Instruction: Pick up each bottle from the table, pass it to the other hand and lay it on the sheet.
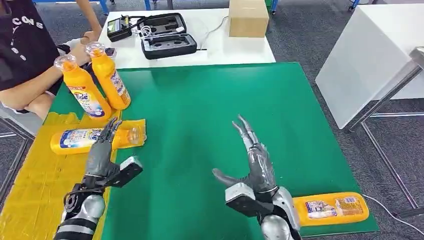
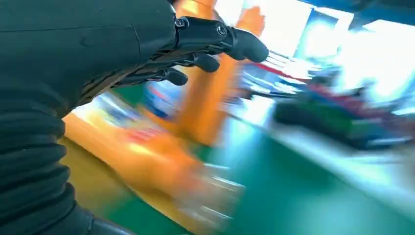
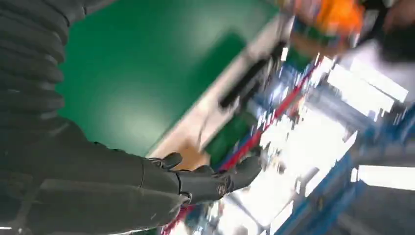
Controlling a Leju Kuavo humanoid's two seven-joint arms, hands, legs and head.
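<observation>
Head view is pretty clean: bright, even overhead light, sharp enough to read the bottle labels, only soft faint shadows under the hands on the green mat (image 1: pixel 210 110). A bit of sheen on the yellow sheet (image 1: pixel 35 180). Both wrist views are a mess though, heavy motion blur everywhere. In the left wrist view the orange bottles (image 2: pixel 147 156) smear into streaks, and the background is blown out white in both.
</observation>
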